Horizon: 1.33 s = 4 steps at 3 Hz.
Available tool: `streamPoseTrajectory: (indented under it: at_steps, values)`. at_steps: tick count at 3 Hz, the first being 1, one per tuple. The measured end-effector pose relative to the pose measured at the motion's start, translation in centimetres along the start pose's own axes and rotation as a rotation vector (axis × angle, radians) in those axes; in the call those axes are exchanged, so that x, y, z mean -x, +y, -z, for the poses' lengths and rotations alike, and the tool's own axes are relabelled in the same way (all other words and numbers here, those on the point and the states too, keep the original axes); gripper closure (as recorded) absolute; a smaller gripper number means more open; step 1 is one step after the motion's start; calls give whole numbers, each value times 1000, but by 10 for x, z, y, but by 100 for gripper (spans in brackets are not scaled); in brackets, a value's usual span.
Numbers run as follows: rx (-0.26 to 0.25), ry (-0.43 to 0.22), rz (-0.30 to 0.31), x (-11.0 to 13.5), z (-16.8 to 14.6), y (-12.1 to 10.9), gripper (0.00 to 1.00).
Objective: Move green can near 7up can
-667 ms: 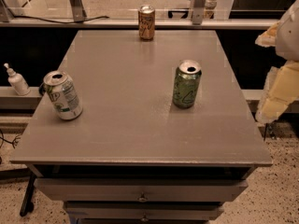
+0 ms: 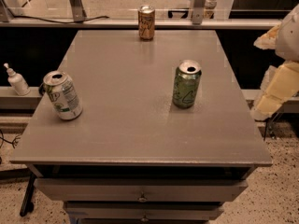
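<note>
The green can (image 2: 187, 84) stands upright right of the middle of the grey table (image 2: 131, 139), its silver top open. The 7up can (image 2: 62, 95), white and green with a text panel, stands upright near the table's left edge. The two cans are far apart, with most of the table's width between them. My gripper (image 2: 279, 88) is pale yellow and hangs off the table's right edge, to the right of the green can and not touching it. It holds nothing that I can see.
A brown-gold can (image 2: 146, 22) stands at the table's far edge. A white pump bottle (image 2: 17, 80) sits on a ledge to the left. Drawers (image 2: 140, 192) lie below the tabletop. A rail and posts run behind the table.
</note>
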State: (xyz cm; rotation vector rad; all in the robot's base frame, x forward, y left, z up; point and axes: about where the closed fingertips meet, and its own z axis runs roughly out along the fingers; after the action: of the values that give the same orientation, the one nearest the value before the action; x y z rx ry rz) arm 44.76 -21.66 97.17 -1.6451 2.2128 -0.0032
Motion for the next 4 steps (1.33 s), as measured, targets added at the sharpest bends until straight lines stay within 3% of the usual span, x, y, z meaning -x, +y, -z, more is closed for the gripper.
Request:
streamPoseTrajectory:
  at_steps: [2, 3, 4]
  values:
    - [101, -375, -166, 6, -53, -32, 0]
    - [156, -597, -182, 26, -80, -44, 0]
    - [211, -759, -160, 52, -104, -43, 0]
